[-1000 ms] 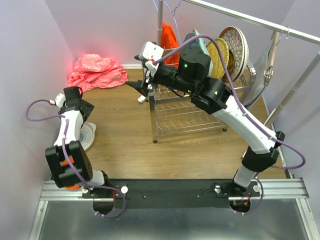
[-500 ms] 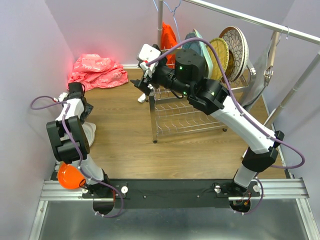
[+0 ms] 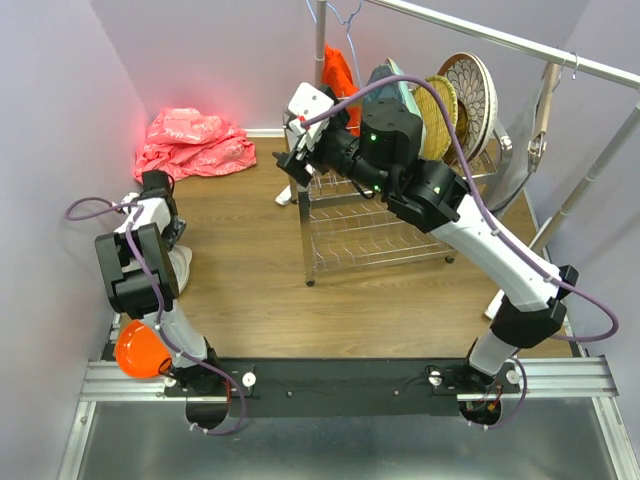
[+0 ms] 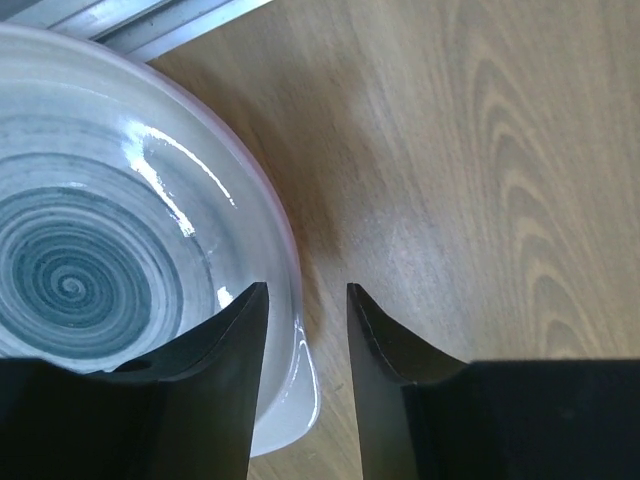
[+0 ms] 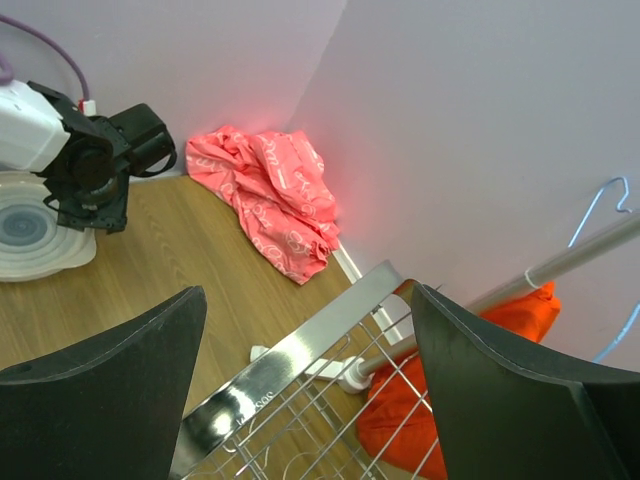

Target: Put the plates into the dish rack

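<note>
The grey-swirl plate [image 4: 90, 250] lay flat and face up at the left edge of the wooden worktop [image 3: 250, 270], toward the near corner. The left end effector [image 4: 305, 295] stood over its right-hand rim, partly open. One finger hung above the plate's hollow and the other outside, over bare wood. The rim passed between them with no contact showing, so it held nothing.

The bite looked shallow and off-centre, and that was the main risk. The glaze was glossy and the wall sloped, so a pinch so near the lip could slip off or tip the plate as it rose. A paler edge showed beneath the plate, perhaps a second dish. If so, the outer finger could catch it and drag or lift both. The wall stood close on the left, leaving little room to swing.

The right end effector [image 5: 308, 292] hovered wide open and empty above the near-left top corner of the dish rack [image 3: 380, 225]. That put it in the likely path of any plate carried over.

Being round, the grey-swirl plate had no long axis, and its hollow faced straight up. The rack ran roughly along the far edge. A woven-yellow plate [image 3: 440, 115] and a petal-patterned plate [image 3: 472, 95] stood on edge at its right end.
</note>
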